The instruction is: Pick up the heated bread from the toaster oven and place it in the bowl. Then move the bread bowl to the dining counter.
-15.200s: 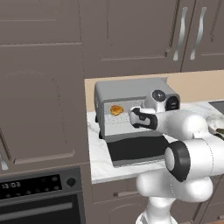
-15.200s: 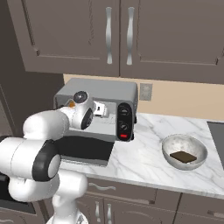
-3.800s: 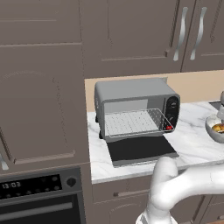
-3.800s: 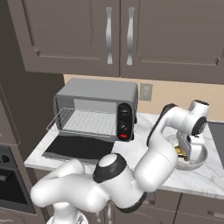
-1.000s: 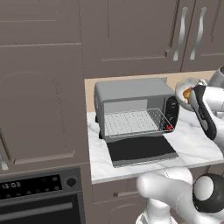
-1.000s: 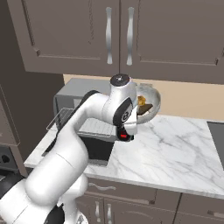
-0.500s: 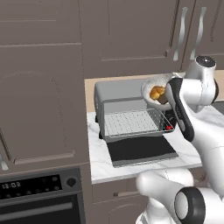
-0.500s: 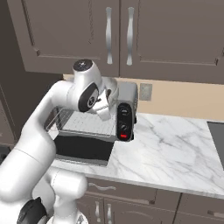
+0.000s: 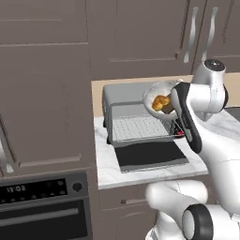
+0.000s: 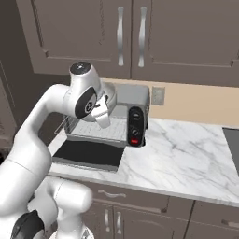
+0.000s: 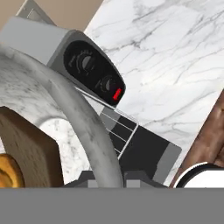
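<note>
Your pincer (image 11: pixel 107 177) is gripping the bowl (image 9: pixel 157 96) by its rim, carrying the bread (image 9: pixel 161 102) above the toaster oven (image 9: pixel 129 112).

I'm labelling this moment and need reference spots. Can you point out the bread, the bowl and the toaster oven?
bread (image 9: pixel 161 101), left base view, on its golden top.
bowl (image 9: pixel 151 95), left base view, on its pale rim.
toaster oven (image 10: pixel 135 124), right base view, on its black knob panel.
</note>
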